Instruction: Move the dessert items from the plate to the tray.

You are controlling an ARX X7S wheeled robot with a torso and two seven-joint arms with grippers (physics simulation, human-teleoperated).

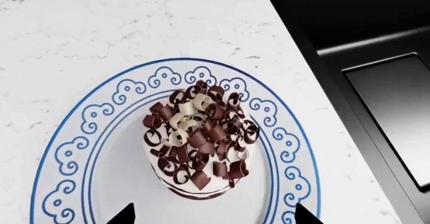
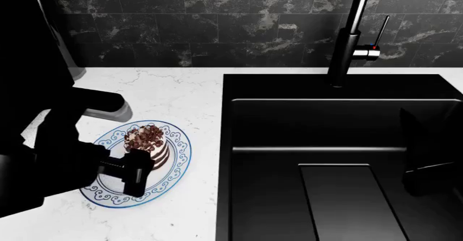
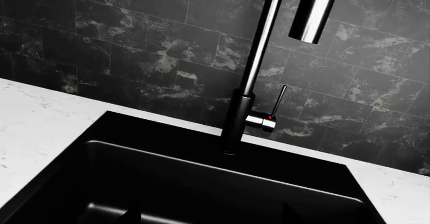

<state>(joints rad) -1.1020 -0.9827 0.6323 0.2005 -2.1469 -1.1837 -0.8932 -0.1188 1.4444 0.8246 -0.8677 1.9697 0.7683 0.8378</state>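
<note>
A small layered cake (image 1: 199, 141) sat in the middle of a white plate (image 1: 74, 148) with blue swirls around its rim. The cake had brown and white layers, and its top was covered with dark chocolate curls and a few pale ones. It stood upright. The plate lay flat on the white marble tabletop (image 1: 100, 27), just beside the black sink (image 2: 340, 160).

The left gripper (image 2: 134, 175) hung over the side of the plate farthest from the wall, close to the cake. In the left wrist view, the tips of its two dark fingers (image 1: 125, 215) showed, one on each side of the cake. They were spread wide, wider than the cake, and they were not touching it. They held nothing.

The cake was the only sweet thing on the plate. No cupcake and no red tray showed in any of the pictures.

The sink was a deep black box set into the tabletop. A tall shiny tap (image 2: 352, 32) stood behind the sink, next to the dark tiled wall (image 2: 217, 19). The tap had a thin handle with a little red dot.

The right arm (image 2: 434, 154) was a dark shape over the sink, far from the plate. Its wrist camera looked at the tap and the wall. I could not tell if the right fingers were open or closed.
</note>
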